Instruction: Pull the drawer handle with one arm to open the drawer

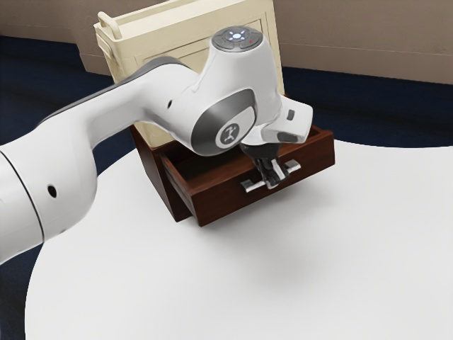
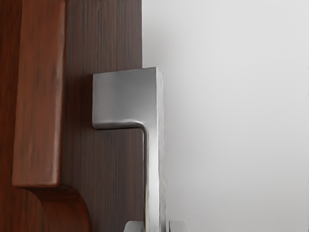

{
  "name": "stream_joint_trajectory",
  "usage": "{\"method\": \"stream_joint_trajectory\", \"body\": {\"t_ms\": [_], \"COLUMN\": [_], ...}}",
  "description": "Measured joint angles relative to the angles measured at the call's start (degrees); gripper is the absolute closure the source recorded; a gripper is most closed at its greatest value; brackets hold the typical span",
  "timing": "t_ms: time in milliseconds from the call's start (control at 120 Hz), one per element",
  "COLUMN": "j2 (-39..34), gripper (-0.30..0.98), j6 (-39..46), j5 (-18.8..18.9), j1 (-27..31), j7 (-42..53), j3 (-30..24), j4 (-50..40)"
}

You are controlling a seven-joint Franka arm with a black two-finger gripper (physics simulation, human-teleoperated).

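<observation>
Yonder, the black gripper is clamped on the silver bar handle of the reddish-brown wooden drawer, which stands open.

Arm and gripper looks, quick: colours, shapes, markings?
White arm with rounded, bulky segments and dark grey trim. A grey joint cap carries a pale logo; a dark round panel has bluish-white lights. The gripper is black, two-fingered, paler at the tips.
</observation>
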Motion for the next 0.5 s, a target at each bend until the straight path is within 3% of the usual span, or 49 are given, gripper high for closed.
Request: {"method": "stream_joint_trajectory", "body": {"t_ms": [400, 500], "j2": [-2.5, -3.8], "gripper": [0.51, 0.49], "j6": [-0.6, -4.7], "j5": [-0.8, -1.5], "j1": [0.0, 0.2], "j7": [0.1, 0.1], "j3": [-0.4, -0.3], "j4": [0.6, 5.1]}}
